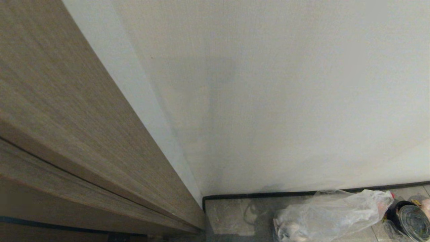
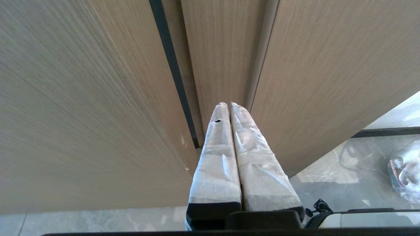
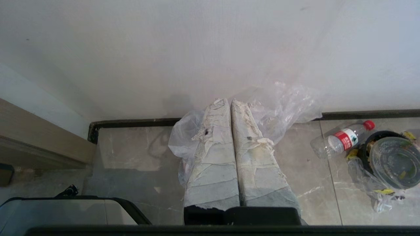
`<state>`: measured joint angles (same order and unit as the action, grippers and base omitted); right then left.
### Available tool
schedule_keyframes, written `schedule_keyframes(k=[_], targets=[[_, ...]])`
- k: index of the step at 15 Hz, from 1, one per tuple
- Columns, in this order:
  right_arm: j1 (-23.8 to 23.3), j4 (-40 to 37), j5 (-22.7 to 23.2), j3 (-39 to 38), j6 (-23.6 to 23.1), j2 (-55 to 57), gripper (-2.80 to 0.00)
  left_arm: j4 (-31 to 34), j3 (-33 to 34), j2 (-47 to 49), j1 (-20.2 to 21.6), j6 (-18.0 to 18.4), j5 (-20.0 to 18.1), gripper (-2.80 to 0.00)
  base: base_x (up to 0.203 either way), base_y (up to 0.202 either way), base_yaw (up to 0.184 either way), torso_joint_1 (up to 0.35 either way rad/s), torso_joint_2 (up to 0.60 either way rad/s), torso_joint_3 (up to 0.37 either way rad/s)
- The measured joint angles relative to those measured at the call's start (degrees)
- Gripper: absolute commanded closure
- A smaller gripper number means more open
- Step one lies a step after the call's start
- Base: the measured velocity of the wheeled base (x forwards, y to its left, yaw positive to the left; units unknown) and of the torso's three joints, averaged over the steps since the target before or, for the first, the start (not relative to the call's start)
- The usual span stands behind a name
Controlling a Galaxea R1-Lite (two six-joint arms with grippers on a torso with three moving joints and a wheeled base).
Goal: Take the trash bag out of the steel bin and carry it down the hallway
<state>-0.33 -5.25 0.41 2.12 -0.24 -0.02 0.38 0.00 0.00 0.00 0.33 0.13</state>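
The trash bag (image 1: 332, 211), clear and crinkled, lies on the beige-grey floor tiles (image 3: 131, 154) against the white wall's black baseboard (image 1: 262, 194). In the right wrist view the trash bag (image 3: 282, 108) spreads on the floor behind my right gripper (image 3: 228, 101). That gripper is shut, its frayed taped fingers pressed together with nothing between them. My left gripper (image 2: 228, 104) is shut too, pointing at wooden panels, and the trash bag (image 2: 405, 170) shows off to its side. The steel bin is out of view. Neither gripper shows in the head view.
Tall wooden panels (image 1: 67, 117) fill the left side and meet the white wall (image 1: 285, 84) in a corner. A plastic bottle with a red cap (image 3: 341, 139) and a black round container with a clear lid (image 3: 392, 160) lie on the floor right of the bag.
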Motion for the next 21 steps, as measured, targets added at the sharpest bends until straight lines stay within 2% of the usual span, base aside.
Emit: schedule_keyframes(k=[4,21], targets=[[0.00,-0.09,0.00,0.00,0.02,-0.07,0.00,0.00,0.00,0.00,0.00,-0.55,0.07,0.00,0.000,0.000,0.000,0.001,0.00,0.056],[0.03,0.02,0.00,-0.12,-0.17,-0.07,0.00,-0.05,0.00,0.00,0.00,-0.57,0.09,0.00,0.000,0.000,0.000,0.001,0.00,0.199]])
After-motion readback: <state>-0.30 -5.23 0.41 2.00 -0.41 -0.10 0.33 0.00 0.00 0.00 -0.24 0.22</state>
